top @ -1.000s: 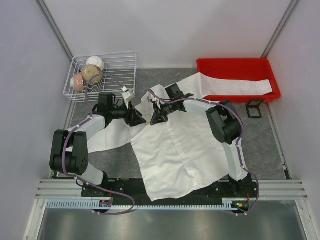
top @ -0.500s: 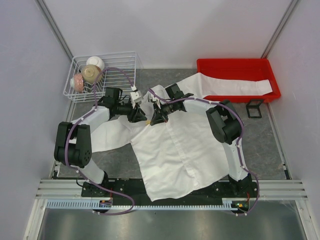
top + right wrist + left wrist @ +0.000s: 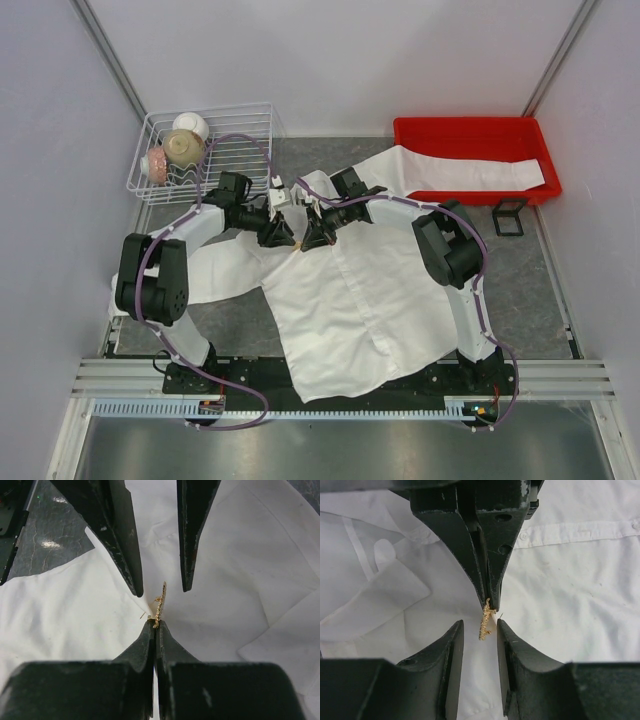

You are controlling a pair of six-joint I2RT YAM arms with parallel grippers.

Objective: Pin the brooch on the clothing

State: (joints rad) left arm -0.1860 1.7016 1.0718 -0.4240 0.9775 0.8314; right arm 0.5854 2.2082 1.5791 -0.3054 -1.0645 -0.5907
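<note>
One brooch point(image 3: 484, 621), one white shirt point(image 3: 350, 300), two arms. The right gripper point(image 3: 155, 625) is pressed together on the brooch's lower end, holding it edge-on just over the cloth near the collar. The left gripper point(image 3: 477, 628) is spread, one fingertip on either side of the ornament and neither touching it. Only the wrist views show this pinch and the gold openwork. The left wrist view also shows a buttoned placket. From above the brooch is too small to make out, but that view alone shows the whole shirt lying on the grey worktop point(image 3: 240, 325), with one sleeve in the single red tray point(image 3: 460, 124). It also shows one wire basket point(image 3: 255, 160) holding three bowls: white point(image 3: 191, 124), tan point(image 3: 183, 147) and pinkish point(image 3: 155, 164).
</note>
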